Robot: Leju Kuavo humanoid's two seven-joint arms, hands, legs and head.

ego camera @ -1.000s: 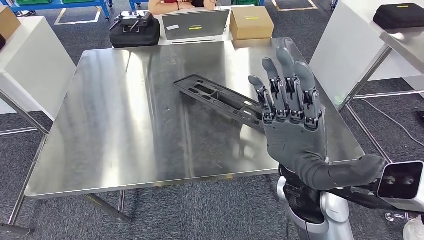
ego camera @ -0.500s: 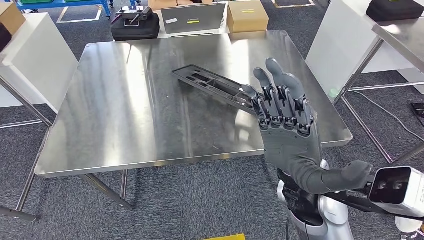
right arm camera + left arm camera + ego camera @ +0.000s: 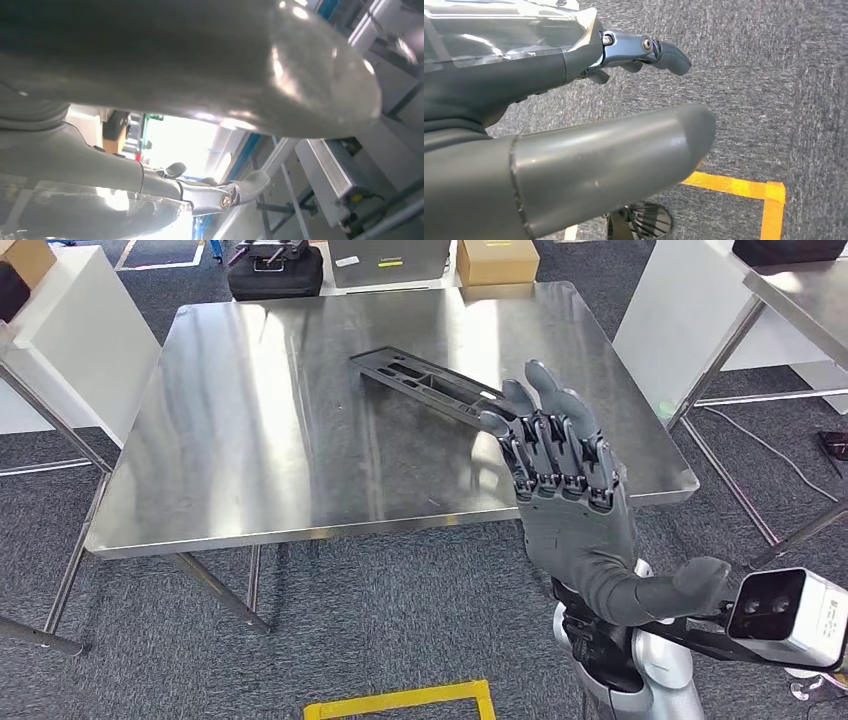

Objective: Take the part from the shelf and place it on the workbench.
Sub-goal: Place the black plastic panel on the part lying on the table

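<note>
The long black plastic part [image 3: 420, 380] lies flat on the steel workbench [image 3: 250, 440], toward its far right. My right hand [image 3: 568, 505] is raised in front of the bench's near right corner, fingers straight and apart, holding nothing and clear of the part. In the right wrist view the right hand [image 3: 200, 60] shows its thick thumb and an extended finger with nothing between them. My left hand [image 3: 574, 150] hangs over the grey carpet, its fingers [image 3: 664, 52] loosely extended and empty.
A white table [image 3: 70, 350] stands to the left, a white panel [image 3: 680, 320] and another steel table [image 3: 800, 300] to the right. Beyond the bench are a black case [image 3: 275, 275] and a cardboard box [image 3: 495, 260]. Yellow floor tape [image 3: 400, 702] lies near my feet.
The whole view has shifted: the bench now sits farther off and higher in the picture, and yellow floor tape has come into sight. My raised right hand stays empty; the part has not moved on the bench.
</note>
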